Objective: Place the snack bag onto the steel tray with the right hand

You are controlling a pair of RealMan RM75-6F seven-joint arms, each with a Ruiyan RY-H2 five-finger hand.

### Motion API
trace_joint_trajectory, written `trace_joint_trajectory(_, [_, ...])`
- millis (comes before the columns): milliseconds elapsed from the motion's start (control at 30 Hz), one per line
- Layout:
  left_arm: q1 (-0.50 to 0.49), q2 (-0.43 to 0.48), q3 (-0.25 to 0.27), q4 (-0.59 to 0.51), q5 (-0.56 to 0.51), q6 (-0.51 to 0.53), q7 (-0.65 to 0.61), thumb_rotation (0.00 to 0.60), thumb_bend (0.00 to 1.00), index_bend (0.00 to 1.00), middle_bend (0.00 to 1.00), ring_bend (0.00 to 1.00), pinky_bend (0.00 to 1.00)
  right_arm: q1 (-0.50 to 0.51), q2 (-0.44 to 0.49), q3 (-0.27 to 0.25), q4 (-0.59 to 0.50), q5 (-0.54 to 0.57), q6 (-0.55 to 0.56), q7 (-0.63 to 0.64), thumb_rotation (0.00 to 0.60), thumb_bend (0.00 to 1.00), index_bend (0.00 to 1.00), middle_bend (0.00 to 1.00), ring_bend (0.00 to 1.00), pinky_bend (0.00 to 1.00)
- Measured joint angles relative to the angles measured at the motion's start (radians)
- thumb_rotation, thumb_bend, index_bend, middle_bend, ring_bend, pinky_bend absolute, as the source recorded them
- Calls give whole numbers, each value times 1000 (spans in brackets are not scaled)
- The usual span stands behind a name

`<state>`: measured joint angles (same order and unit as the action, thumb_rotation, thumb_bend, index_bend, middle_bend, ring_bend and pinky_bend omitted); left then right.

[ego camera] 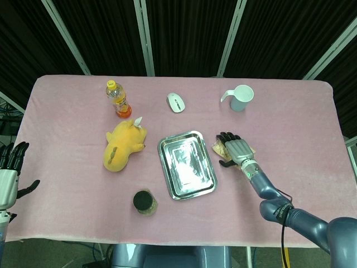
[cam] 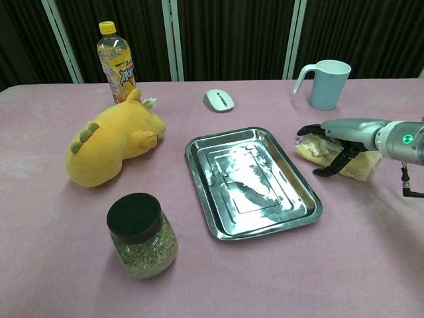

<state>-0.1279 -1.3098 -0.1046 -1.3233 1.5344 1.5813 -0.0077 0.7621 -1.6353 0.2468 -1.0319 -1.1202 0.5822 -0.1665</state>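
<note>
Now your snack bag (cam: 354,165) lies flat beside the steel tray (cam: 265,212), long side slanting across the table (cam: 59,252). Your right hand (cam: 338,136) rests on it, fingers closing around it.

Table: you have a pink cloth (ego camera: 312,111) covering the whole tabletop, slightly mottled.
Backdrop: behind the table you see black curtains (cam: 232,33) hanging in vertical folds.
Frame: pale metal posts (ego camera: 146,36) cross the curtains, some slanted.
Light: you get even, soft lighting with faint shadows.
</note>
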Motion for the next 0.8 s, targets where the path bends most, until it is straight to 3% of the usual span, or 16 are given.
trace_joint_trajectory(100, [0, 1, 3, -3, 3, 0, 0, 600, 45, 0, 85, 19, 63, -4, -1, -1, -2, -24, 35, 8, 600, 419, 677, 669, 705, 981])
trace_joint_trajectory(267, [3, 6, 5, -10, 15, 16, -3, 600, 45, 0, 85, 19, 63, -14, 2, -4, -20, -71, 126, 15, 600, 497, 780, 741, 780, 1000])
trace_joint_trajectory(600, [13, 18, 15, -35, 45, 54, -5, 600, 45, 0, 85, 19, 63, -39, 55, -5, -148, -116, 246, -27, 600, 510, 794, 754, 792, 1000])
trace_joint_trajectory(800, [16, 25, 28, -55, 76, 69, -9, 600, 44, 0, 85, 19, 63, -48, 102, -4, -307, -124, 302, -109, 600, 510, 794, 754, 792, 1000])
